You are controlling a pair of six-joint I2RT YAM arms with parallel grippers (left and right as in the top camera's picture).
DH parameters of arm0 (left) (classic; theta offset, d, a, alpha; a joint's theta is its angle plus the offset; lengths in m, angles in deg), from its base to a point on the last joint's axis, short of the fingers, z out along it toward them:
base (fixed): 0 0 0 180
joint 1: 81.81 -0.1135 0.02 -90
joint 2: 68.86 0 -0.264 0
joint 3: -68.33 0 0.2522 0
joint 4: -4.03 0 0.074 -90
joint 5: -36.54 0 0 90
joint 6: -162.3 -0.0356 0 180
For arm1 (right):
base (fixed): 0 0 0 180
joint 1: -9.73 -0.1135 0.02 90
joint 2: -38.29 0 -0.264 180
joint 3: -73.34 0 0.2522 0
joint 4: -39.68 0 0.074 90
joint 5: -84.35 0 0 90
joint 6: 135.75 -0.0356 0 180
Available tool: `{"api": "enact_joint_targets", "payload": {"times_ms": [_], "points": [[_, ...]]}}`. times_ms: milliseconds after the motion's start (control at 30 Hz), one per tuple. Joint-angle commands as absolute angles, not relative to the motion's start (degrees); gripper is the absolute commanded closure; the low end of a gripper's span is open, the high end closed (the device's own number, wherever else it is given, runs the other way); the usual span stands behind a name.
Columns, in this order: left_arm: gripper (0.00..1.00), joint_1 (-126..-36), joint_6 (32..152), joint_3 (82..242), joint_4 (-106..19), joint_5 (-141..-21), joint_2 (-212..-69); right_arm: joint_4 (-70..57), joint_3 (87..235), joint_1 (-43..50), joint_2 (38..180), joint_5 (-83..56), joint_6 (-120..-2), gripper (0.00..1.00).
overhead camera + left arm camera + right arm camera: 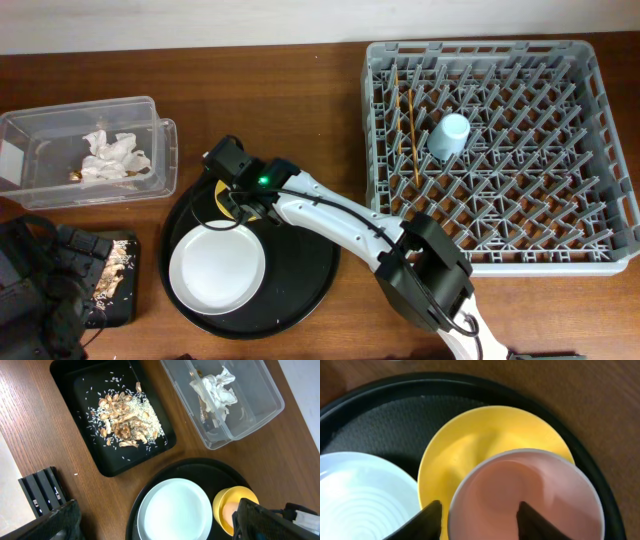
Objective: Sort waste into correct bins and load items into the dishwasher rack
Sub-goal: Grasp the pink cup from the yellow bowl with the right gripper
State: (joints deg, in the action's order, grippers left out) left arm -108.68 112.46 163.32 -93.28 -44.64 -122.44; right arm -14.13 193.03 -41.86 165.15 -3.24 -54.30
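My right gripper (232, 185) (477, 520) is closing on the rim of the pink cup (545, 495), which sits inside the yellow bowl (480, 435) on the round black tray. One finger is outside the cup's rim and one is inside it. The grey-white plate (217, 268) lies beside the bowl. The light blue cup (450, 136) and the chopsticks (408, 130) are in the grey rack (600, 200). The tissue (112, 158) is in the clear box (30, 175). Food scraps (125, 420) lie in the flat black tray (75, 390). My left gripper (155, 527) is open and empty, above the table's left side.
The large round black tray (300, 290) holds the plate and the bowl. The right arm reaches across it from the front right. The left arm (40, 280) sits at the front left corner, partly over the flat black tray.
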Motion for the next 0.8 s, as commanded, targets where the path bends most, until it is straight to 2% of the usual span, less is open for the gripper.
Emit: {"api": "enact_joint_targets", "payload": {"times_ms": [0, 67, 167, 267, 367, 500, 567, 633, 767], "points": [[0.01, -108.98, 112.81, 163.84, -93.24, -44.64, -122.36, -13.93, 193.01, -41.75, 165.31, -2.41, -55.05, 0.67], [0.01, -108.98, 112.79, 163.84, -93.24, -44.64, -122.36, -14.15, 193.03, -41.73, 165.31, -2.45, -57.47, 0.86], [0.01, -108.98, 112.79, 163.84, -93.24, -44.64, -122.36, -16.71, 195.50, -41.62, 165.13, -3.91, -61.04, 0.96], [0.01, -108.98, 112.81, 163.84, -93.24, -44.64, -122.36, -22.94, 201.62, -40.40, 163.23, -3.94, -63.51, 0.96], [0.00, -108.98, 112.81, 163.84, -93.24, -44.64, -122.36, -35.26, 212.41, -34.71, 159.56, -4.31, -66.28, 0.96], [0.01, -108.98, 112.79, 163.84, -93.26, -44.64, -122.36, -51.42, 221.14, -20.88, 155.97, -11.98, -65.49, 0.96], [0.01, -108.98, 112.79, 163.84, -93.24, -44.64, -122.36, -57.27, 221.14, -10.78, 155.65, -20.24, -61.54, 0.96], [0.00, -108.98, 112.79, 163.84, -93.24, -44.64, -122.36, -61.47, 218.67, 1.13, 155.82, -38.16, -51.00, 0.96], [0.00, -108.98, 112.79, 163.84, -93.24, -44.64, -122.36, -56.66, 211.15, 14.29, 155.91, -59.41, -38.52, 0.96]]}}
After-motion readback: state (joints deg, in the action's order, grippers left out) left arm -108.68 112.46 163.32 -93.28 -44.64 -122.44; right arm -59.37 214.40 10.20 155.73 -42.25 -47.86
